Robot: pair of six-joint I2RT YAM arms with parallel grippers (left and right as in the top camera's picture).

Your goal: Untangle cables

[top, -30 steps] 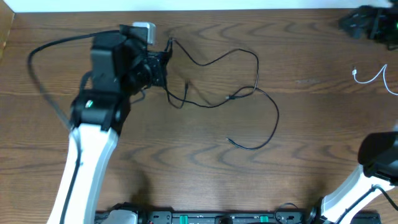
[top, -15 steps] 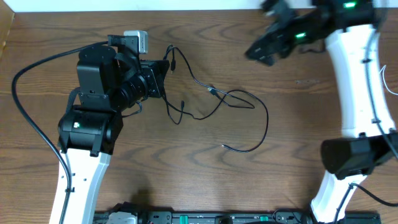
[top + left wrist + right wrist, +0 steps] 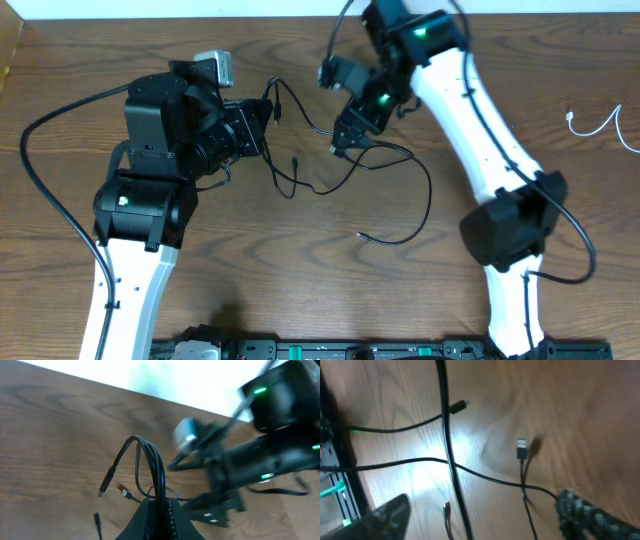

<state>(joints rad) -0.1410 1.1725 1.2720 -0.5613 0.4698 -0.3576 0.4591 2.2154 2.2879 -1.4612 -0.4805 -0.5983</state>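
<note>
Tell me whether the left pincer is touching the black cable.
Touching. The left wrist view shows the black cable looping up from where it is pinched inside the left pincer.

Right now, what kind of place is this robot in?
Probably a robot lab or test bench, not a home. A left arm and a right arm work over a wooden table, with thin black cables strewn between them for practice.

Dark wood-grain table [image 3: 300,300] — a pale strip [image 3: 150,8] runs along its far edge.
</note>
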